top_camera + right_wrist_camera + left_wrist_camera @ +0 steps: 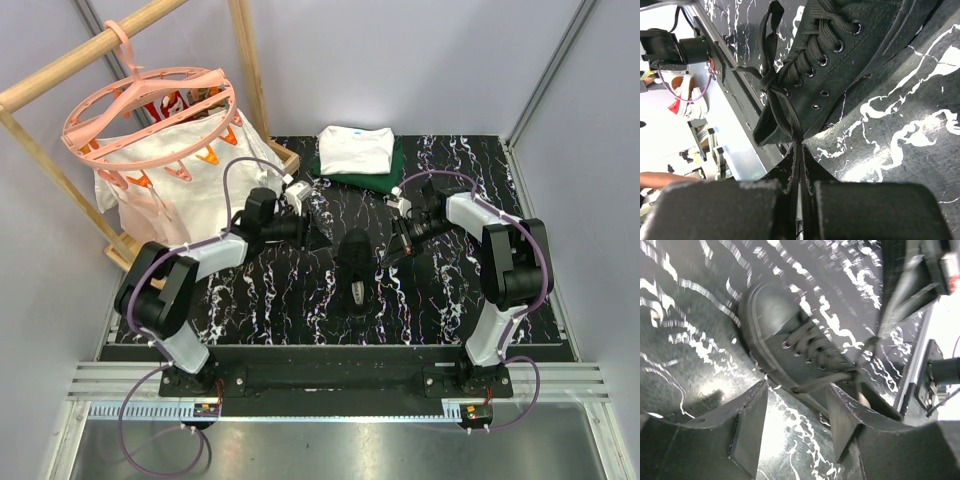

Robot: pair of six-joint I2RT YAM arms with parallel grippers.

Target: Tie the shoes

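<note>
The shoe (pixel 355 268), a small black lace-up sneaker, lies in the middle of the black marbled mat. My left gripper (pixel 317 229) hovers at its left side. In the left wrist view this gripper (pixel 797 390) stands open beside the shoe (pixel 785 335), and a loose lace (pixel 822 381) lies just past its fingertips, outside the jaws. My right gripper (pixel 391 252) is at the shoe's right side. In the right wrist view it (pixel 801 151) is shut on a taut lace (pixel 787 117) that runs from the knot (pixel 769 85) at the shoe's (pixel 855 55) eyelets.
Folded white and dark green clothes (pixel 357 152) lie at the back of the mat. A pink ring hanger (pixel 150 112) with white cloth hangs from a wooden rack (pixel 60 70) at the left. Grey walls close in the sides.
</note>
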